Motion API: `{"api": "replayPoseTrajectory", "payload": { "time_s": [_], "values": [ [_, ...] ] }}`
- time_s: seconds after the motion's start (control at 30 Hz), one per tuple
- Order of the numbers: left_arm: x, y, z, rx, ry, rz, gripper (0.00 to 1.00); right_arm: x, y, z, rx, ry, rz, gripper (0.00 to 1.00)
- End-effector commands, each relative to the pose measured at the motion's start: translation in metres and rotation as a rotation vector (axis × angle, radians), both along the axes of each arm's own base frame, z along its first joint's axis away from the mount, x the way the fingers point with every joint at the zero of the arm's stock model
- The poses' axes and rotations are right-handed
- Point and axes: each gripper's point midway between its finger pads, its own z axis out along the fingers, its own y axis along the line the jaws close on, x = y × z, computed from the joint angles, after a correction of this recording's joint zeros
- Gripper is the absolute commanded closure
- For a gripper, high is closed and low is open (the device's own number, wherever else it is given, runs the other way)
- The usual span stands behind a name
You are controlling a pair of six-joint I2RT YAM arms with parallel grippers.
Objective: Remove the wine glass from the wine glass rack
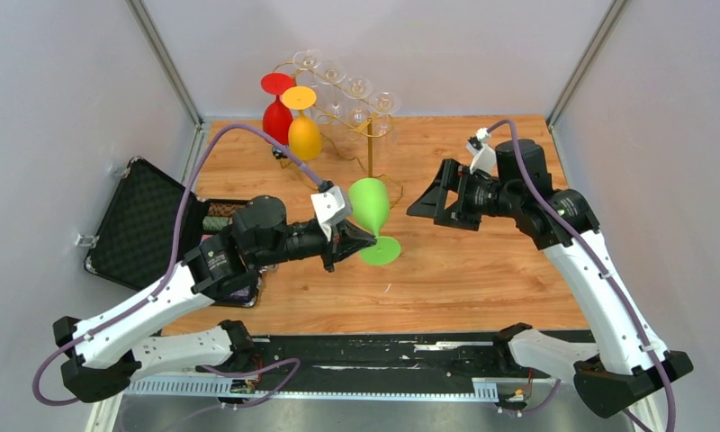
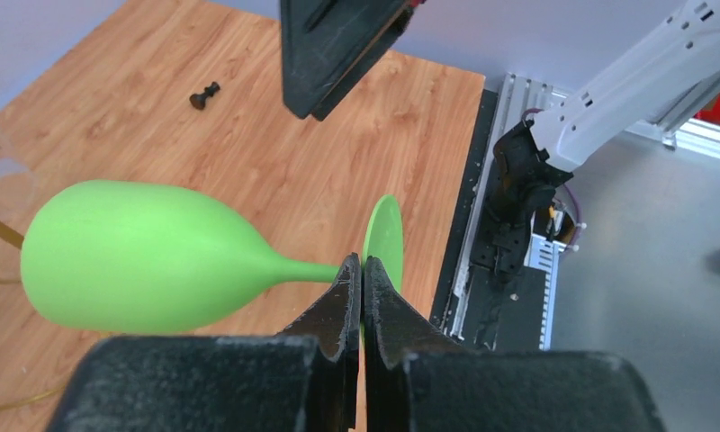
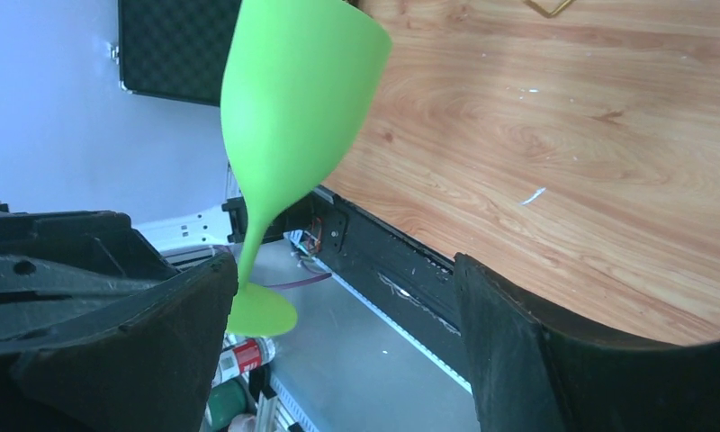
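A green wine glass [image 1: 370, 203] hangs in the air over the table, away from the rack, with its bowl toward the rack and its foot toward the near edge. My left gripper [image 1: 367, 238] is shut on its thin stem, just behind the foot [image 2: 385, 238]; the left wrist view has the bowl [image 2: 140, 256] lying sideways. My right gripper [image 1: 426, 205] stands open to the right of the bowl, not touching it. The right wrist view has the glass [image 3: 293, 99] ahead of the open right gripper [image 3: 346, 270], its stem close to the left finger [image 3: 158, 342]. The gold wine glass rack [image 1: 370, 144] stands at the back.
Several clear glasses [image 1: 356, 90] hang on the rack, with a red glass [image 1: 277, 112] and an orange glass [image 1: 302, 133] on its left side. An open black case [image 1: 145, 225] lies at the left table edge. A small black piece [image 2: 203, 94] lies on the wood.
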Motion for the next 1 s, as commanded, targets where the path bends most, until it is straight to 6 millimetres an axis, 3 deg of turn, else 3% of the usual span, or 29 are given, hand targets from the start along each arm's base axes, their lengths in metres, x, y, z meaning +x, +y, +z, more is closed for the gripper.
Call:
{"api": "replayPoseTrajectory", "payload": {
  "time_s": [0.0, 0.17, 0.47, 0.97],
  "values": [
    [-0.001, -0.003, 0.017, -0.036, -0.186, -0.008, 1.0, 0.0, 0.016, 0.013, 0.09, -0.003, 0.061, 0.14],
    [-0.004, -0.006, 0.011, -0.013, -0.249, -0.01, 1.0, -0.004, 0.028, 0.018, 0.13, 0.01, 0.12, 0.15],
    [-0.007, -0.008, 0.0, 0.039, -0.333, 0.005, 1.0, -0.008, 0.051, 0.008, 0.143, 0.07, 0.195, 0.17],
    [-0.007, -0.005, 0.003, 0.014, -0.35, 0.052, 1.0, -0.019, 0.079, -0.012, 0.153, 0.155, 0.242, 0.28]
  ]
}}
